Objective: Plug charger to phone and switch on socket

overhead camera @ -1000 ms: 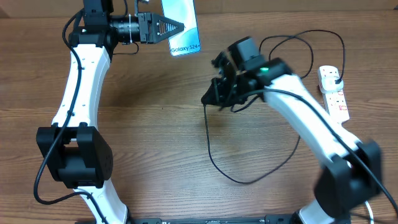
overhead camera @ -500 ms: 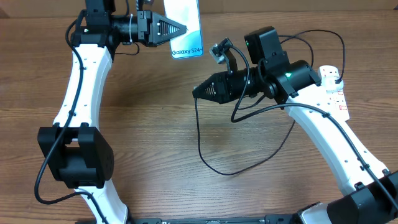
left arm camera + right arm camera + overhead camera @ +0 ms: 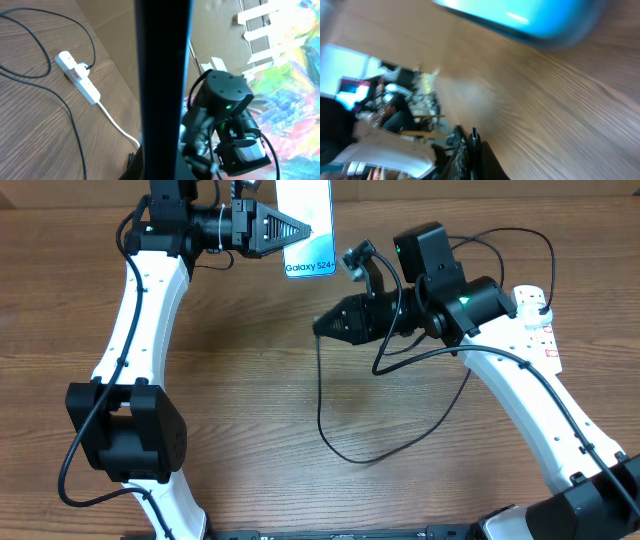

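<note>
My left gripper (image 3: pixel 296 227) is shut on the phone (image 3: pixel 307 230), holding it up at the back of the table with the "Galaxy S24" end toward the front. In the left wrist view the phone's dark edge (image 3: pixel 162 85) fills the middle. My right gripper (image 3: pixel 322 326) is shut on the charger's connector tip (image 3: pixel 474 137), a little below and right of the phone. The black charger cable (image 3: pixel 345 450) hangs from it and loops over the table to the plug in the white socket (image 3: pixel 535 330) at the right edge. The blurred blue phone (image 3: pixel 530 17) lies at the top of the right wrist view.
The socket's thick white cord (image 3: pixel 117 127) runs off the table edge toward the front. Cardboard panels stand behind the table. Both arm bases sit at the front edge, left (image 3: pixel 125 430) and right (image 3: pixel 590 500).
My left gripper has carried the phone a little to the right. My right gripper swung up from the table a second ago and now is moving the connector, pointing left.
</note>
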